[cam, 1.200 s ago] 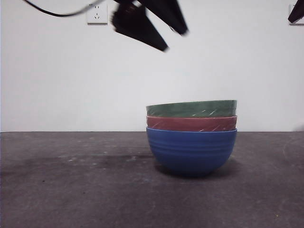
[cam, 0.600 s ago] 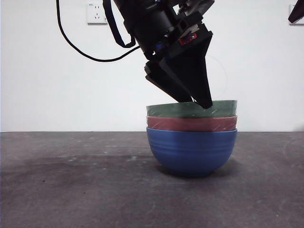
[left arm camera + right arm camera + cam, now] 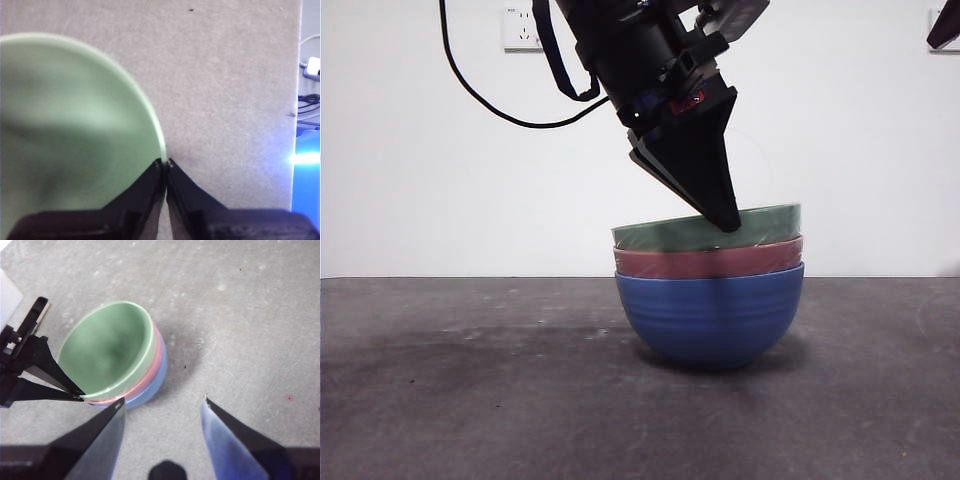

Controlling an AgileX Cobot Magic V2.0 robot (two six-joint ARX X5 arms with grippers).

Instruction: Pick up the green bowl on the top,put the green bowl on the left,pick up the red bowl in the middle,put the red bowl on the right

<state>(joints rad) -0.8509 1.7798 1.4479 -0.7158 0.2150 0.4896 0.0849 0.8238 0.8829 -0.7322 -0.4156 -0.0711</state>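
Observation:
Three bowls stand nested on the dark table: the green bowl (image 3: 670, 236) on top, the red bowl (image 3: 705, 262) in the middle, and a blue bowl (image 3: 710, 315) at the bottom. The stack leans slightly, lower on its left. My left gripper (image 3: 725, 222) comes down from above and is shut on the green bowl's rim; the left wrist view shows the jaws pinched at the rim (image 3: 165, 162) of the green bowl (image 3: 65, 135). My right gripper (image 3: 162, 402) is open and empty, high above the stack; its view shows the green (image 3: 107, 345), red (image 3: 156, 357) and blue (image 3: 161, 374) bowls.
A white wall socket (image 3: 525, 28) and a black cable (image 3: 480, 95) are behind the left arm. The right arm shows as a black tip (image 3: 945, 25) at the top right corner. The table's edge, with cables (image 3: 310, 67) beyond it, shows in the left wrist view.
My left gripper came down from high above, and its jaws closed on the green bowl's rim. The whole stack slid a little to the left and tilted.

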